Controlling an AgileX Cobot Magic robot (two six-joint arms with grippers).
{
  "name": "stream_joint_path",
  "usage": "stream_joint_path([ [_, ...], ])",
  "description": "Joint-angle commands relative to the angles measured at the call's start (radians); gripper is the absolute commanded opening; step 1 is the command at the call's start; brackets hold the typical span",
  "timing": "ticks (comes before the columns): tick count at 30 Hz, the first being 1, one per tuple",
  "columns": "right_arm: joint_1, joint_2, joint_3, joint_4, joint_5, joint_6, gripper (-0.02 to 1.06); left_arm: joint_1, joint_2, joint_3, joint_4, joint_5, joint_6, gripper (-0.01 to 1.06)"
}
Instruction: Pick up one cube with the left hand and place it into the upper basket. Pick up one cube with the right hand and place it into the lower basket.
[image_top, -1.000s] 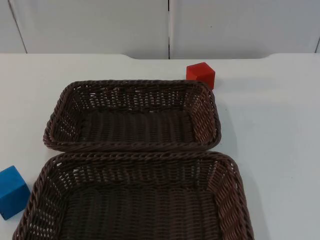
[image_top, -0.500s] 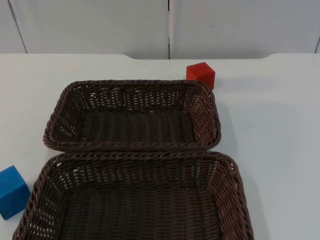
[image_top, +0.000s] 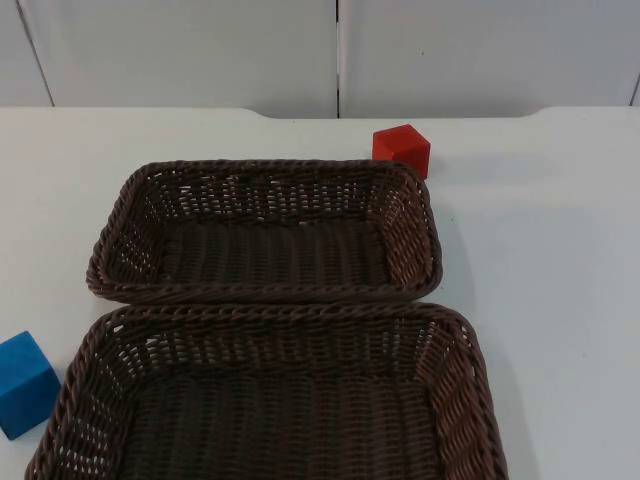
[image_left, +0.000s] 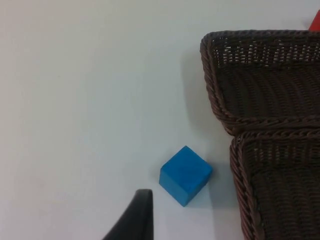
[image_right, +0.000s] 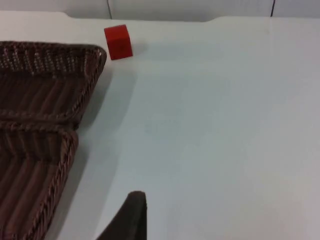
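In the top view, two dark brown wicker baskets lie one behind the other, both empty: the upper basket (image_top: 260, 168) and the lower basket (image_top: 270, 312). A red cube (image_top: 401, 149) stands on the table just beyond the upper basket's far right corner. A blue cube (image_top: 25, 383) rests on the table left of the lower basket. My left gripper (image_left: 136, 219) hovers high above the table, well away from the blue cube (image_left: 185, 174). My right gripper (image_right: 131, 216) hangs over bare table, far from the red cube (image_right: 118, 42).
The white table ends at a grey partition wall (image_top: 340, 55) behind the red cube. Open table surface (image_top: 550, 300) stretches right of both baskets. In the left wrist view the upper basket's rim (image_left: 210, 95) and the lower basket's rim (image_left: 237, 185) lie beside the blue cube.
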Motion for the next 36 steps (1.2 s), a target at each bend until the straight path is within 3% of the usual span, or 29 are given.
stream_joint_path([
  [1, -0.007, 0.03, -0.028, -0.01, -0.053, 0.001, 1.05, 0.004, 0.003, -0.005, -0.025, -0.013, 0.0, 1.05],
  [7, -0.007, 0.251, -0.127, -0.01, -0.157, 0.001, 1.05, 0.004, 0.003, -0.005, -0.034, -0.013, 0.0, 1.05],
  [15, -0.007, 0.557, -0.267, 0.003, -0.194, 0.001, 1.05, 0.004, 0.034, -0.005, -0.034, -0.024, 0.0, 1.05],
  [24, -0.007, 0.826, -0.403, 0.003, -0.221, -0.026, 1.05, 0.004, 0.306, -0.005, 0.022, -0.091, 0.0, 1.05],
  [36, -0.007, 0.955, -0.425, 0.003, -0.274, -0.057, 1.05, 0.004, 0.633, -0.005, 0.028, -0.232, 0.025, 1.05],
])
